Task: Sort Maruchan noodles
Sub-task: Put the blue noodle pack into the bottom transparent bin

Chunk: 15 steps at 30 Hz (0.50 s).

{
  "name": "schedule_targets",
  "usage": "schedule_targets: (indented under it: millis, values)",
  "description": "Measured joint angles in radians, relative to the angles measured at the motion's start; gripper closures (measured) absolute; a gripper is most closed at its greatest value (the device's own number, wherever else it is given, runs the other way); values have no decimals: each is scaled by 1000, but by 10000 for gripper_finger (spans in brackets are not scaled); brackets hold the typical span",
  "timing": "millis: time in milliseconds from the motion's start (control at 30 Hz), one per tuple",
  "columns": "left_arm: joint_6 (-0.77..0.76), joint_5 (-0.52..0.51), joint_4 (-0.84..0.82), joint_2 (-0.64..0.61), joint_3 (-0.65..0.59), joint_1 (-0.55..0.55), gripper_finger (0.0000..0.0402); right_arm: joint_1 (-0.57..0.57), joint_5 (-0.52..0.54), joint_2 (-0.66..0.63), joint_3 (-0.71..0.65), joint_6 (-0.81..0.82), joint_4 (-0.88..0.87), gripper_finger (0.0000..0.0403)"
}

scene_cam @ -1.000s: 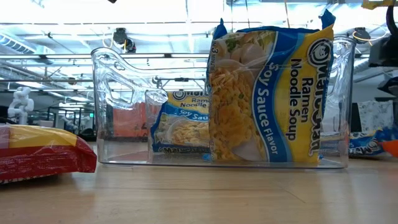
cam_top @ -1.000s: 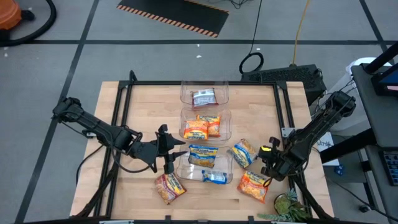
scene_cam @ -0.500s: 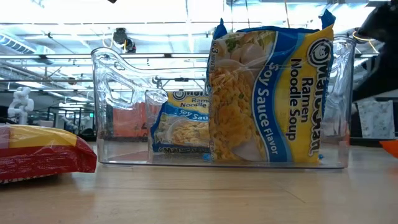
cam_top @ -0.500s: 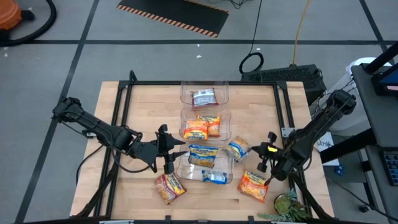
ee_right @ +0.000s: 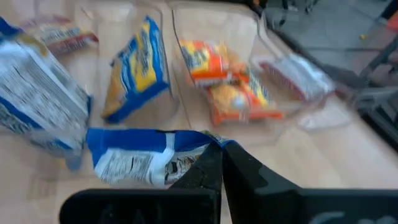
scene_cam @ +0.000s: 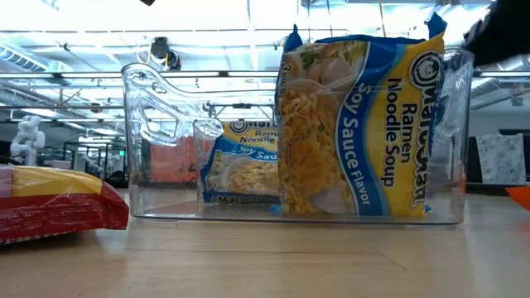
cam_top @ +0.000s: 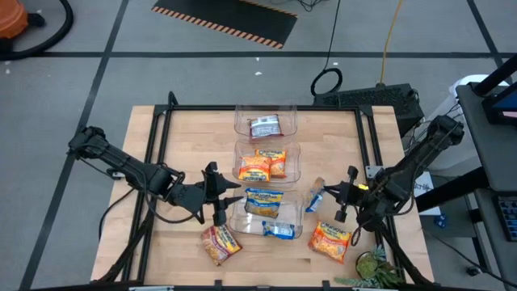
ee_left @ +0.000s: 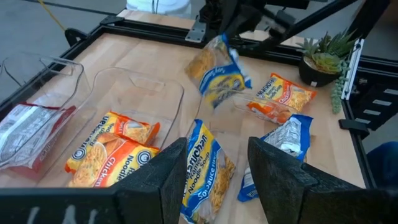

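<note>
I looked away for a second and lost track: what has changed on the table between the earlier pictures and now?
The right gripper, shut on a blue-and-yellow packet, has lifted it off the wood and carried it toward the nearest clear bin. The left gripper stayed beside that bin, open and empty. The orange packet, the reddish packet and the bins' contents have not moved.

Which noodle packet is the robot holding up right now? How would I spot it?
Find the row of three clear bins down the middle of the wooden table. Just right of the nearest bin, the right claw pinches a blue-and-yellow packet. It is the only packet lifted off the table; the others lie flat or sit in bins.
</note>
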Motion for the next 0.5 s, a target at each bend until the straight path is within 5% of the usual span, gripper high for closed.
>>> schedule_targets:
  millis: [300,500]
  values:
    - [-20,0,-2,0,0,-32,227,-46,0,-6,128,-219,54,403]
    - [-17,0,-1,0,0,-39,227,-72,-7,-6,142,-486,346,403]
